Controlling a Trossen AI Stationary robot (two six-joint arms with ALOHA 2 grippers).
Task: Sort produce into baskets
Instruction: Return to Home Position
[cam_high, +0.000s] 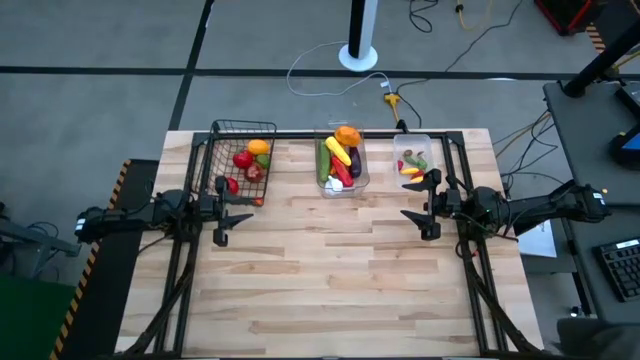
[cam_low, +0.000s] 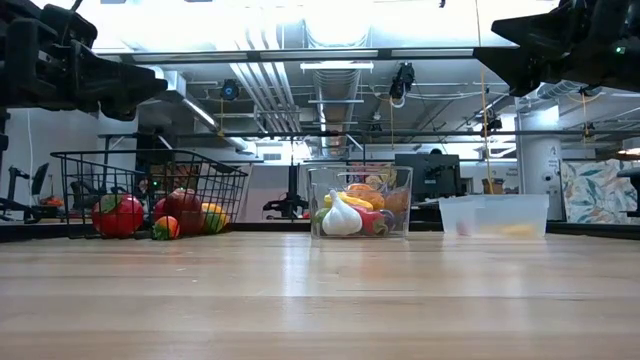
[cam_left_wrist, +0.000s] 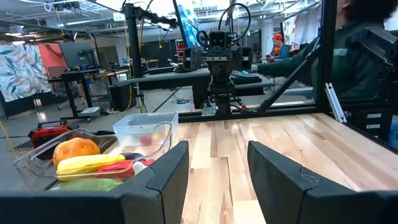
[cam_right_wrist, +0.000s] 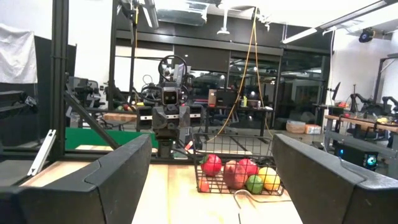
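With left gripper (cam_left_wrist: 217, 152) part shut and right gripper (cam_right_wrist: 211, 149) spread, both empty, the binned produce (cam_high: 338, 160) looks light, smooth, rigid, best pinched across the middle.

Three containers stand in a row along the far edge of the worktop (cam_high: 330, 270), as seen from the low view. The wire basket (cam_high: 243, 126) is at the left end, the taller bin (cam_high: 366, 170) is in the middle, and the shallower bin (cam_high: 412, 143) is at the right end, all well apart from each other. The produce (cam_high: 340, 160) lies inside these three. The left gripper (cam_high: 228, 210) is at the left side, just before the wire basket. The right gripper (cam_high: 425, 205) is at the right side, just before the shallower bin. Both face each other across the worktop.
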